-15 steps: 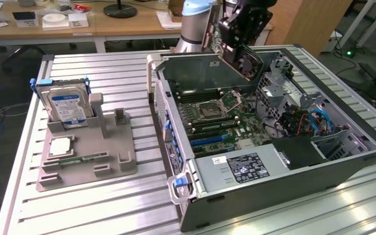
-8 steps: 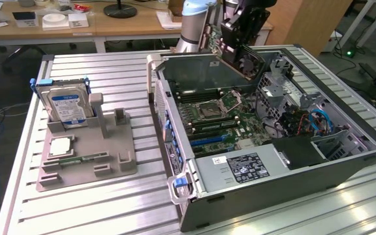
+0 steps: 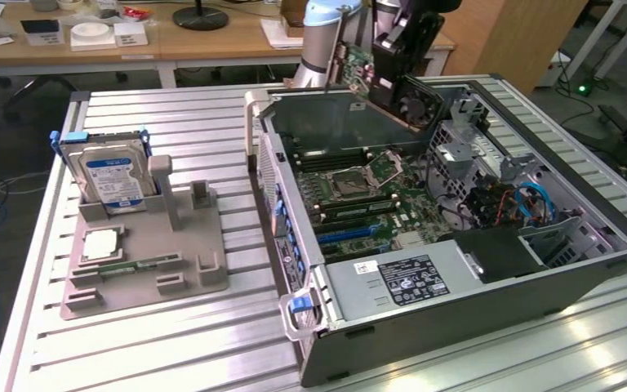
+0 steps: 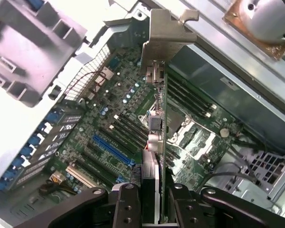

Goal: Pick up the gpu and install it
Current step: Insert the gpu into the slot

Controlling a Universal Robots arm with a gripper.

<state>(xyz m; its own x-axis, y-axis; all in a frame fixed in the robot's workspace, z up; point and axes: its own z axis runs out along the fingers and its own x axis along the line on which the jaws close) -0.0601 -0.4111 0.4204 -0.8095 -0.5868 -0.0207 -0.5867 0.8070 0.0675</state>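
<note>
**Graphics card held over the open computer**

The gripper point(image 4: 152, 192) is pinching the gpu point(image 4: 157, 142) between its two black fingers point(image 4: 127, 202), which press on both faces of the card. In the wrist view the card is seen edge-on, with its silver end bracket point(image 4: 167, 40) at the end far from the gripper. In the exterior view the gripper point(image 3: 388, 59) holds the gpu point(image 3: 353, 69) in the air above the back part of the open computer case point(image 3: 477, 298), over the motherboard point(image 3: 371, 204). The card is not seated in a slot; the blue slot point(image 4: 111, 148) is free. On the gray holder point(image 3: 183, 269) beside the case stands a hard drive point(image 3: 115, 181) with a blue label.
</note>
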